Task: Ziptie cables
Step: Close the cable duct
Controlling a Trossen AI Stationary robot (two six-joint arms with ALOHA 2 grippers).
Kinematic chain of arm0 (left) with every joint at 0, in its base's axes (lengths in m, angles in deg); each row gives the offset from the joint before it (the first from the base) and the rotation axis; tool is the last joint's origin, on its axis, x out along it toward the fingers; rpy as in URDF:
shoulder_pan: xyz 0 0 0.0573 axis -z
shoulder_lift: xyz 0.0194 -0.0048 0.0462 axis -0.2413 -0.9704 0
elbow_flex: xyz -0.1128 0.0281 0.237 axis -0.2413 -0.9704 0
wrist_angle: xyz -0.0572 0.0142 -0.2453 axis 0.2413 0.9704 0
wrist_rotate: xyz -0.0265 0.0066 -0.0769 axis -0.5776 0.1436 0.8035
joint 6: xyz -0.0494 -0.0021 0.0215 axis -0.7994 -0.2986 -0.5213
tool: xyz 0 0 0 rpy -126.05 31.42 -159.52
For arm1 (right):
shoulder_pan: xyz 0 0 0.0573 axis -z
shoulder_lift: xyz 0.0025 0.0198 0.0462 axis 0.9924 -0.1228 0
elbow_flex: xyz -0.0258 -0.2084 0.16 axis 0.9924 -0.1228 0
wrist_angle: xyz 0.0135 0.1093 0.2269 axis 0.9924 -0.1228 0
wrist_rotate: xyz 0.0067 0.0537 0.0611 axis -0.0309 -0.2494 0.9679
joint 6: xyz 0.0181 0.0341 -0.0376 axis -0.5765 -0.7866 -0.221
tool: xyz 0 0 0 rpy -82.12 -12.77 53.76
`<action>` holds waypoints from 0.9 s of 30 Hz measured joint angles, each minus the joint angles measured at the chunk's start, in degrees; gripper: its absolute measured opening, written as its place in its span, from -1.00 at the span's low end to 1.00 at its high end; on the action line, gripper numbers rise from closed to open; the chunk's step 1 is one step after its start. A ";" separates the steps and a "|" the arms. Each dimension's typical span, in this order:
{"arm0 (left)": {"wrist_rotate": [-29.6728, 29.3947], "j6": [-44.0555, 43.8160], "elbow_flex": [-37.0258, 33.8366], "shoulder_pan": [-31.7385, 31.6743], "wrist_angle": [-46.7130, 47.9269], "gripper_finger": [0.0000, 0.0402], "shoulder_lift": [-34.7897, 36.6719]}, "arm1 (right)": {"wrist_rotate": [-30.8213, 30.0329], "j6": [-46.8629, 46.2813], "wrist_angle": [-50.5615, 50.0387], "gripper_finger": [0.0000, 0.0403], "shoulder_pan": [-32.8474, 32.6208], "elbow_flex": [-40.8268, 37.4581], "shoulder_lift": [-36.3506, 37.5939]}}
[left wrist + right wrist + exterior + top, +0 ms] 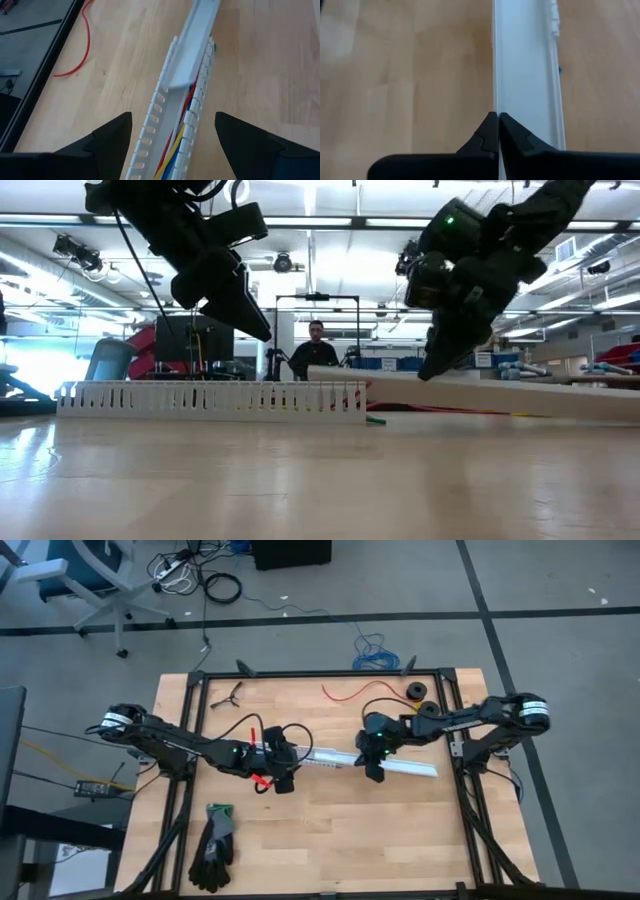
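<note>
At the centre of the high view a white slotted channel [335, 759] is seen lying across the wooden table [330, 830], with a flat white cover strip [405, 766] laid over its right-hand part. The cables [176, 145] are seen in the left wrist view, at the lower centre of the frame, as yellow, blue and red wires lying inside the channel [165, 120] and running under the lower end of the cover [192, 45].

The left gripper [283, 766] is held left of centre in the high view, over the channel. Its jaws are spread wide; in the left wrist view the two dark fingers [107, 140] stand on either side of the channel, and the cables lie between them, untouched. In the low view this gripper [240, 305] is raised clear above the channel [210, 398].

The right gripper [374, 768] is placed just right of centre in the high view, on the cover strip. Its jaws are closed tight together on the thin edge of the cover; in the right wrist view the joined fingertips [498, 131] are set against the left edge of the cover [527, 85]. Only a small bit of the blue cable is visible there, at the right edge of the cover.

A thin red wire [350, 692] lies at the upper centre of the table, and a pair of dark gloves [213, 845] at the lower left.
</note>
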 joint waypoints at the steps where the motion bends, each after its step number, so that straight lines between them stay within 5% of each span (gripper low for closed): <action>1: -0.19 0.00 0.00 0.00 -0.10 0.47 0.00 | -0.01 0.01 0.41 -0.99 0.23 0.44 -0.85; 18: -1.32 -1.46 0.00 0.00 1.41 0.47 -0.02 | 1.51 4.92 2.21 -0.34 1.98 5.81 -1.53; 27: -1.32 -2.56 0.00 0.00 1.20 0.47 -0.04 | 0.16 -3.98 -25.28 -0.39 3.75 5.81 9.13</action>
